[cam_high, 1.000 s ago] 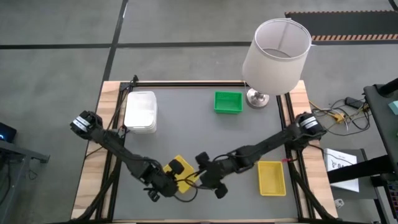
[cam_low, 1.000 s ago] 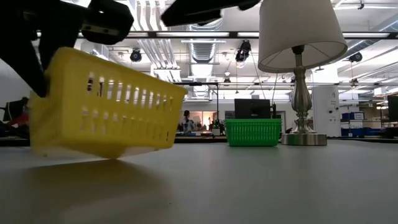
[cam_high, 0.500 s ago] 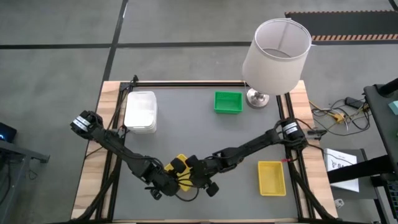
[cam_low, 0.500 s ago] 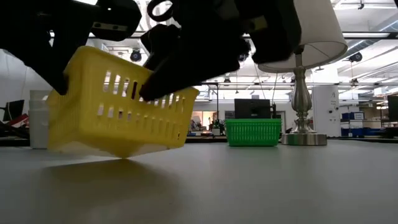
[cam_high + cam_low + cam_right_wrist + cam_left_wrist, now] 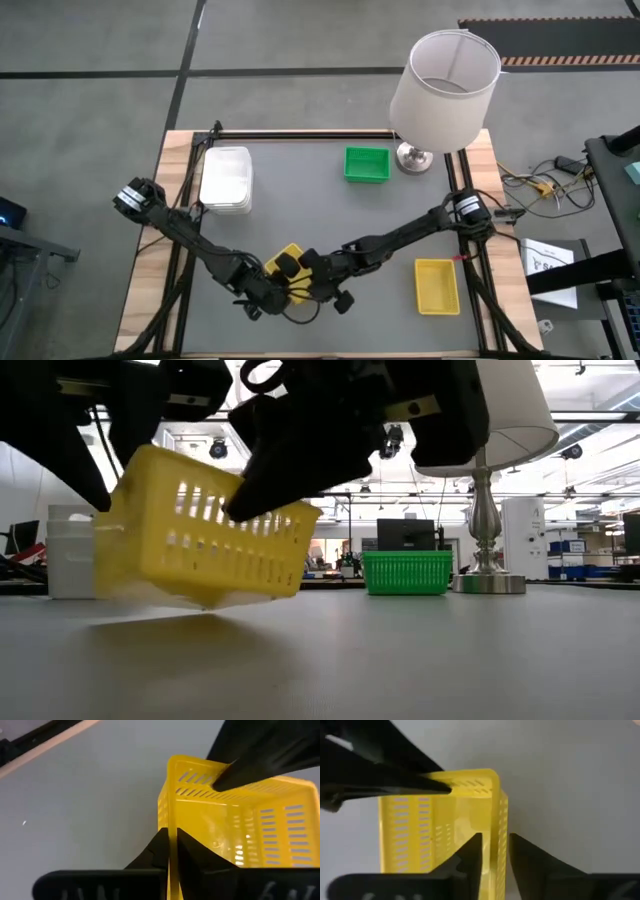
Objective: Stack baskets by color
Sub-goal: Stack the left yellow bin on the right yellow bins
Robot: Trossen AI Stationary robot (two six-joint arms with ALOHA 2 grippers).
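Two end effectors are meeting at one yellow basket (image 5: 205, 530) near the front edge of the counter (image 5: 330, 215), left of centre. It is a small rectangular tray of glossy plastic, its walls pierced with rows of narrow vertical slots under a smooth raised rim. In the low view it is hanging tilted, one bottom corner dipping toward the counter and the rest lifted.

The right end effector (image 5: 172, 851) is clamping one wall of this basket, its two dark fingers pinched tight on the rim with the yellow plastic between them. The left end effector (image 5: 495, 852) is straddling the opposite wall, one finger inside and one outside, and its fingers are standing a little apart with the rim in the gap, so the grip is looking slack rather than firm.

Further out, a second yellow basket (image 5: 437, 285) is lying flat on the right side of the counter, well apart from the first. A green basket (image 5: 367, 164) of the same slotted make is sitting at the back, just beside the metal foot of a lamp (image 5: 444, 90) with a large white drum shade. White baskets (image 5: 226, 180) are sitting stacked at the back left. The counter top is matte grey, framed by pale wood.
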